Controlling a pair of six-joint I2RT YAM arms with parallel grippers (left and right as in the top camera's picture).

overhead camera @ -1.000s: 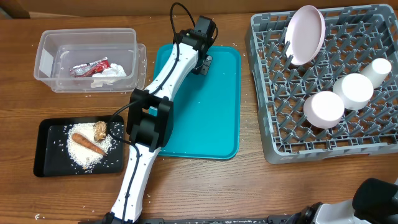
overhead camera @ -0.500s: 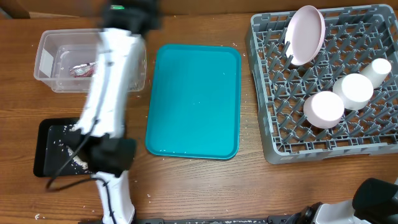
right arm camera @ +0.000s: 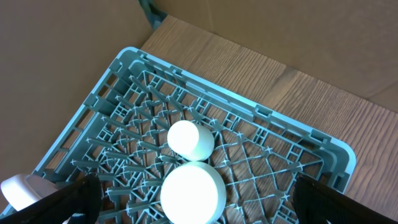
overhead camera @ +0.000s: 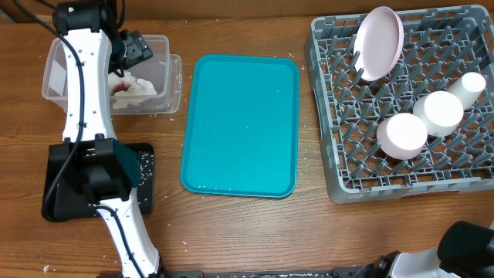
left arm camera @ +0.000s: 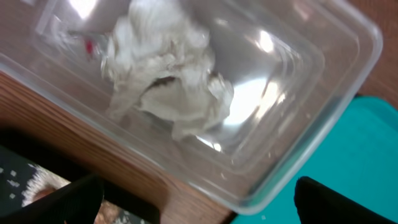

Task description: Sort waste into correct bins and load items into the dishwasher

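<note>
My left gripper (overhead camera: 137, 49) (left arm camera: 199, 208) hangs open over the clear tub (overhead camera: 52, 55) (left arm camera: 292, 155), one of the bins, with nothing between its fingers (left arm camera: 62, 200). The crumpled white napkin (overhead camera: 137, 87) (left arm camera: 165, 68) lies in that tub beside a hint of the red-and-white wrapper (left arm camera: 90, 45). My arm hides most of the black tray (overhead camera: 55, 185); rice grains (overhead camera: 143, 161) show on it. The grey dishwasher rack (overhead camera: 332, 116) (right arm camera: 124, 68) holds the pinkish plate (overhead camera: 380, 42), two bowls (overhead camera: 405, 135) (overhead camera: 441, 112) and a cup (overhead camera: 469, 86). My right gripper (right arm camera: 199, 208) is open off beside the rack's front right corner.
The flat teal tray (overhead camera: 241, 123) (left arm camera: 373, 162) lies between the tub and the rack. The left arm (overhead camera: 83, 93) stretches from the table's front edge over the black tray to the tub. A cardboard wall (right arm camera: 280, 25) stands behind the rack.
My left arm has swung from the teal tray's far end leftward to above the clear tub, and its jaws now stand open. The rack and its dishes have not moved.
</note>
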